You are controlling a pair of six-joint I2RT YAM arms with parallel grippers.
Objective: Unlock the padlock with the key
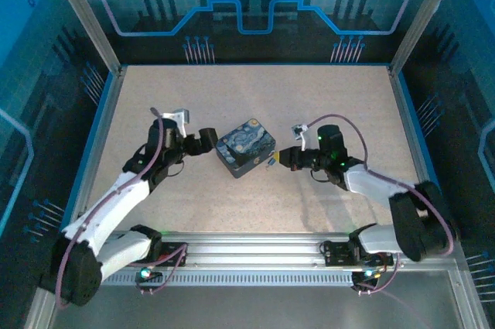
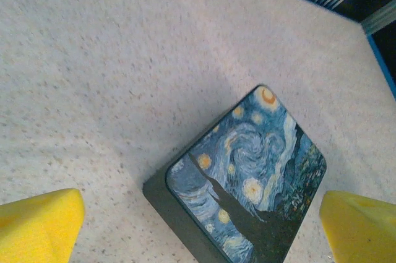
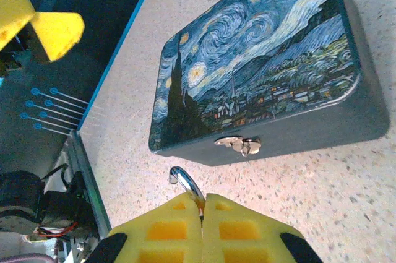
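Right wrist view, nearest first. The right tool (image 3: pixel 203 206) sits at the lower edge of the view. Its yellow pads (image 3: pixel 247 232) are pressed together, with a thin dark line of metal in the seam between them.

The padlock (image 3: pixel 185 182) is pinched at the very tips of these pads. Only its curved, shiny shackle loop shows. It arches up and to the left out of the seam, clear of the tabletop (image 3: pixel 322 182). The padlock body is hidden by the pads.

Just beyond the shackle, across a narrow strip of bare speckled tabletop, stands the swirl-painted box (image 3: pixel 260 59). Its dark front wall faces the right tool. A small silver latch (image 3: pixel 240 145) is mounted on that wall. The latch lies just ahead of the shackle and slightly to its right, and the two are apart.

Beyond the far end of the box is the left tool (image 1: pixel 210 141). Its yellow fingertips (image 2: pixel 37 223) are spread wide and grip nothing.

Left wrist view: one corner of the box lies between the two fingertips, without visible contact on either side.

Top view: the box rests flat near the centre of the tabletop, turned at an angle. The left tool is at its left end. The right tool is at its right side, close to the box wall.
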